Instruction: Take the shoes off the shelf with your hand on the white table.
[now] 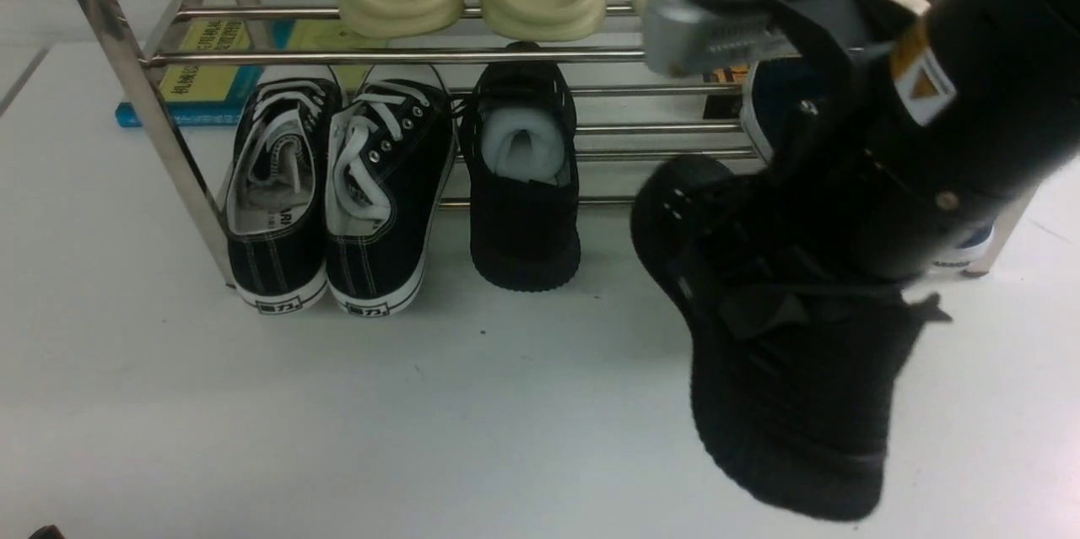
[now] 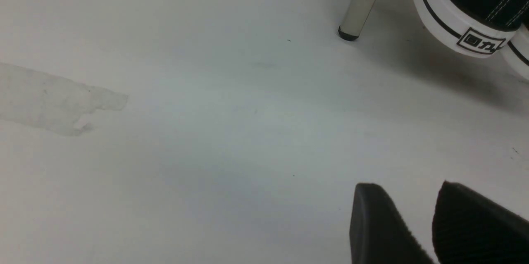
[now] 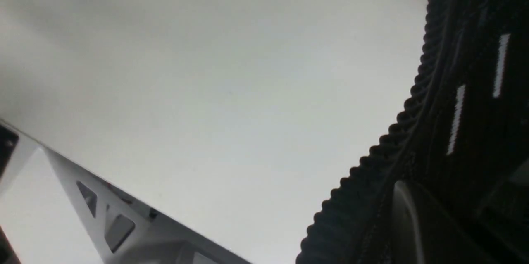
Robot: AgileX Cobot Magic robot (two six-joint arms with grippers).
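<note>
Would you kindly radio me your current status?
Right gripper clamped on one black sneaker, held off the shelf; its mate still racked; left gripper empty.

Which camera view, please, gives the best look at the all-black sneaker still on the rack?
The front view: it shows the sneaker heel-on, with pale stuffing inside. The left wrist view and the right wrist view do not show that sneaker.

Right of the black canvas sneakers with white laces (image 1: 384, 185), a black knit sneaker with white stuffing (image 1: 525, 193) stood on the rack's lower shelf. Farther right of those canvas sneakers, the right gripper held the other black knit sneaker (image 1: 793, 404), tilted, above the table.
</note>
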